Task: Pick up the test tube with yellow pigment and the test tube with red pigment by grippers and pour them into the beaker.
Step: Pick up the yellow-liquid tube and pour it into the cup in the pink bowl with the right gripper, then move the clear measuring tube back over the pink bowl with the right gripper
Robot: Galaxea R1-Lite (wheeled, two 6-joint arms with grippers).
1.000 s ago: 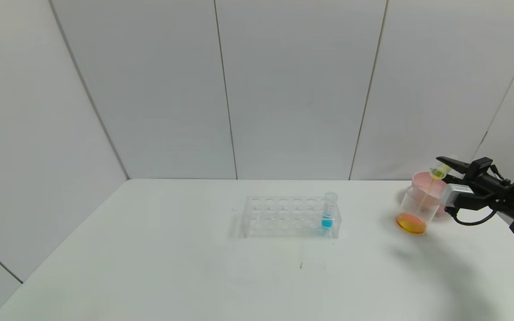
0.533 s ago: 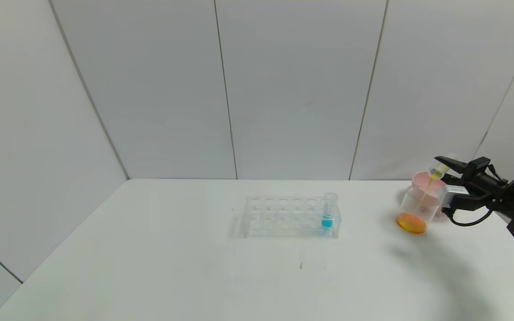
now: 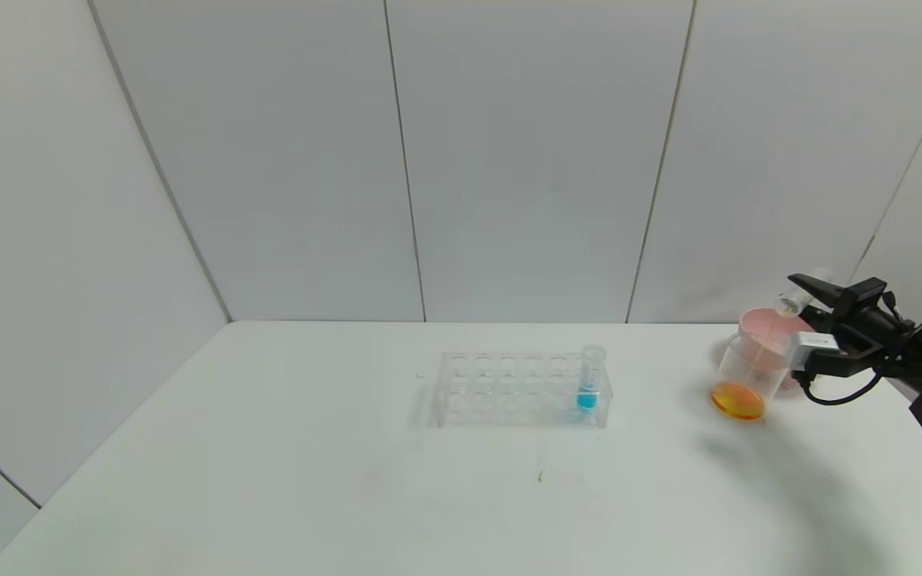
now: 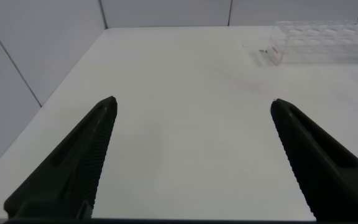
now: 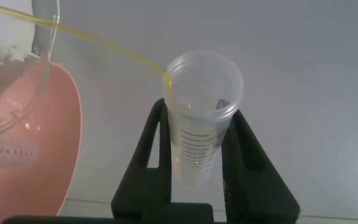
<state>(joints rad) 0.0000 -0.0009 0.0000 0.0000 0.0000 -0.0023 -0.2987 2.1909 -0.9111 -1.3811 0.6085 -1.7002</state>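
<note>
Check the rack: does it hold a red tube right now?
No. The rack holds only the tube of blue liquid; every other hole is empty.

No readable words, brand names or numbers anywhere. Only printed graduation lines on the test tube with yellow pigment (image 5: 199, 127), seen in the right wrist view: a ladder of short dark ticks down the clear wall, with no legible figures beside them. Faint scale ticks also on the clear wall of the beaker (image 5: 8, 134) in the same view, again too small and blurred to read as digits.
</note>
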